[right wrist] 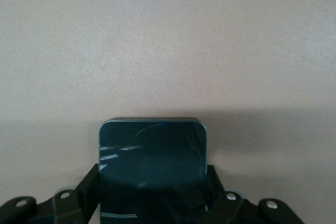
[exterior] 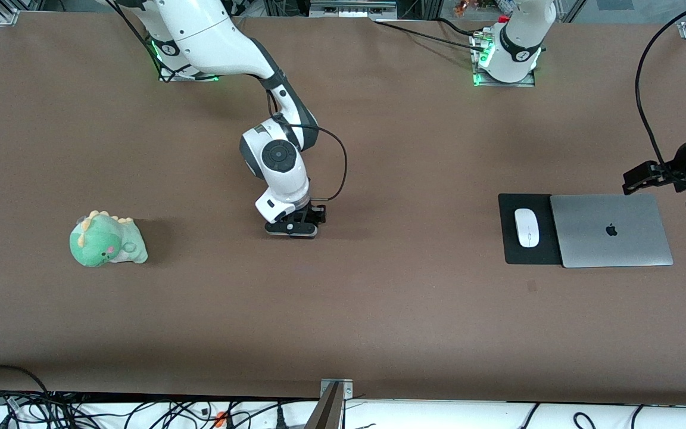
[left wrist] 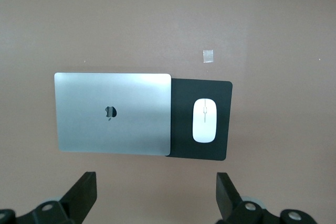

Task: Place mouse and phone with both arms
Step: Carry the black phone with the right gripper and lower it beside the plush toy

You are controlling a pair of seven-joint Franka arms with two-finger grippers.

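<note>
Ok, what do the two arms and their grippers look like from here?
Both arms are white with black joint bands and green-lit bases. The right arm has a round black wrist cap and looping black cable. Both the right gripper and left gripper are black, two-fingered.

So the mouse (exterior: 526,227) sat on the mat (exterior: 513,250), which was tucked right against the laptop (exterior: 611,230) at the left arm's end of the worktop (exterior: 379,310). Plush dino (exterior: 106,239) was way off at the right arm's end. The phone (right wrist: 152,174) lay mid-worktop between the right end effector's (exterior: 293,230) fingers, well apart from both.
</note>
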